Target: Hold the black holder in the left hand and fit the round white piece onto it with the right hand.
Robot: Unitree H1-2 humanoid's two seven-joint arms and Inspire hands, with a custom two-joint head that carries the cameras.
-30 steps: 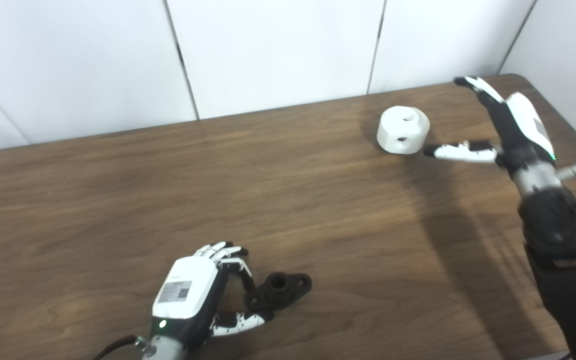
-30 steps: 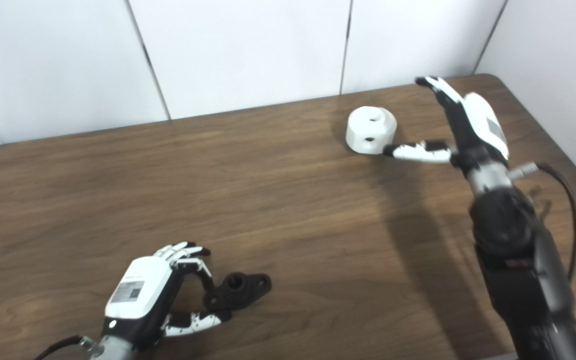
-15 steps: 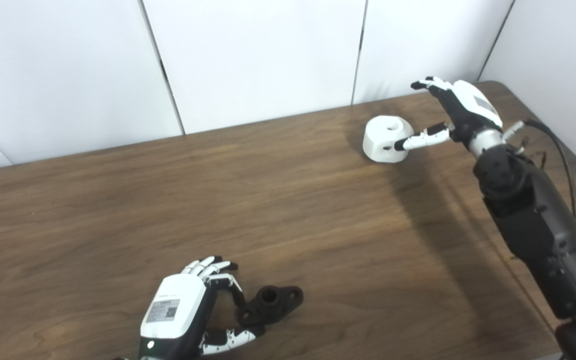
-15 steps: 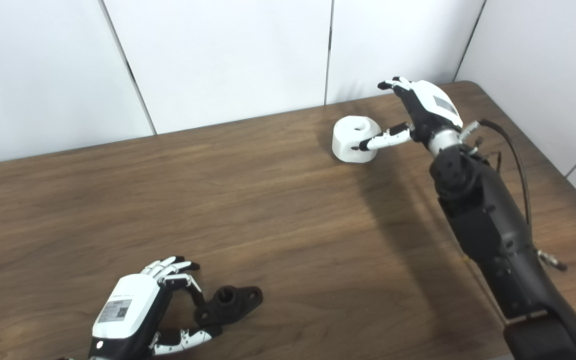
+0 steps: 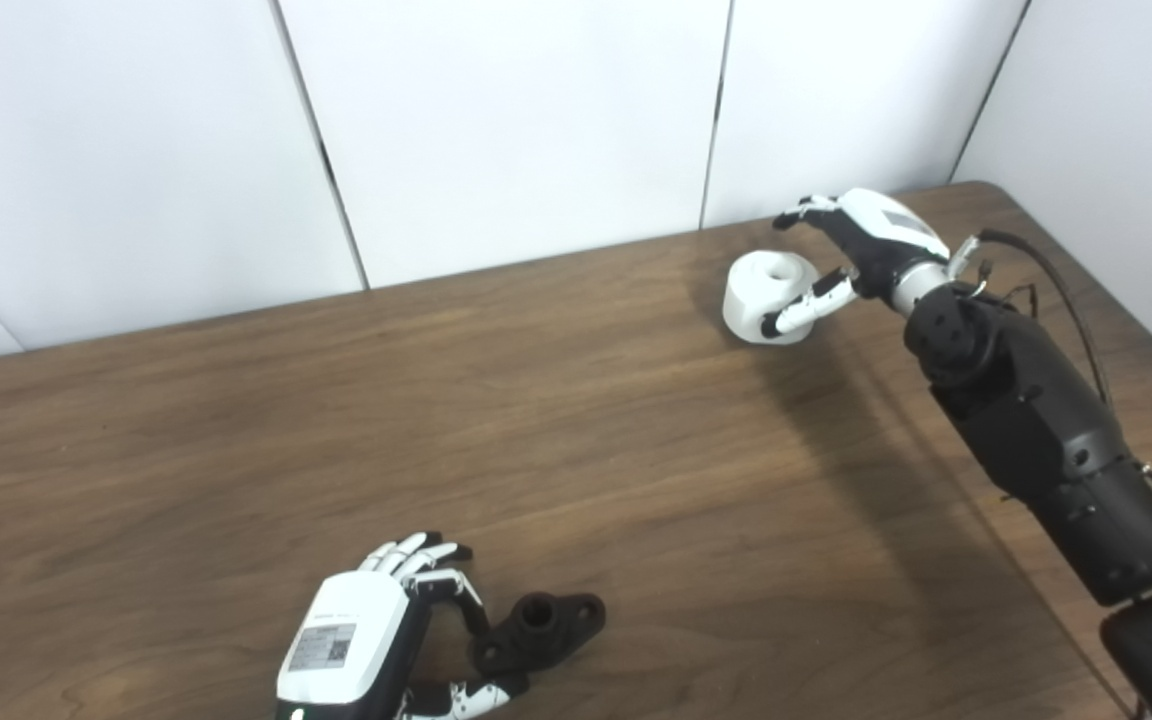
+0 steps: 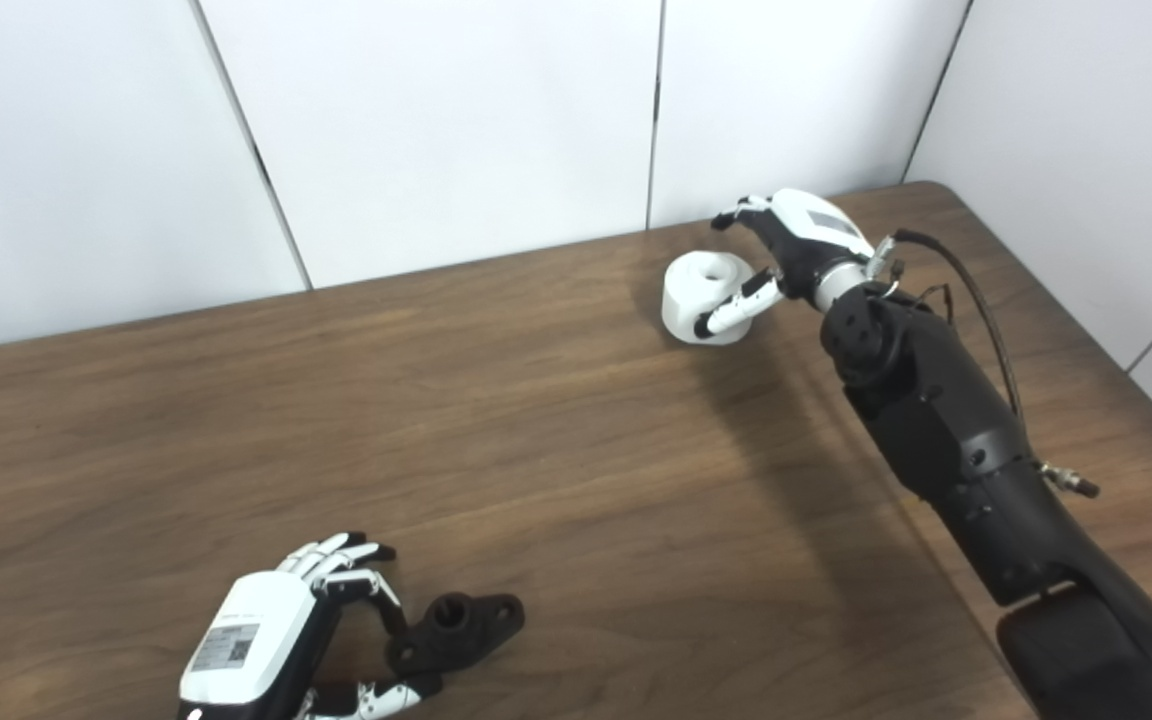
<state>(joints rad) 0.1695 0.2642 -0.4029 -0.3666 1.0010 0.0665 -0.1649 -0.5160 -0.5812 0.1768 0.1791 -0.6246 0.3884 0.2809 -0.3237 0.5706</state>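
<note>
Right hand (image 5: 861,245) now cupping round white piece (image 5: 764,298), fingers unclosed | left hand (image 5: 366,640) fingers pinch black holder (image 5: 539,630)

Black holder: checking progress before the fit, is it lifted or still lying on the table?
Still lying flat on the table; black holder has its bore facing up, left hand around one end.

A dark brown wood-grain desk (image 5: 236,420) with a rounded far right corner stands against white wall panels. Two things lie directly on it, well apart. A round white plastic piece (image 5: 768,298) with a hole in its top sits near the far right edge. A black plastic holder (image 5: 539,632) with a raised central collar and flat ears lies flat near the front edge, left of centre.
</note>
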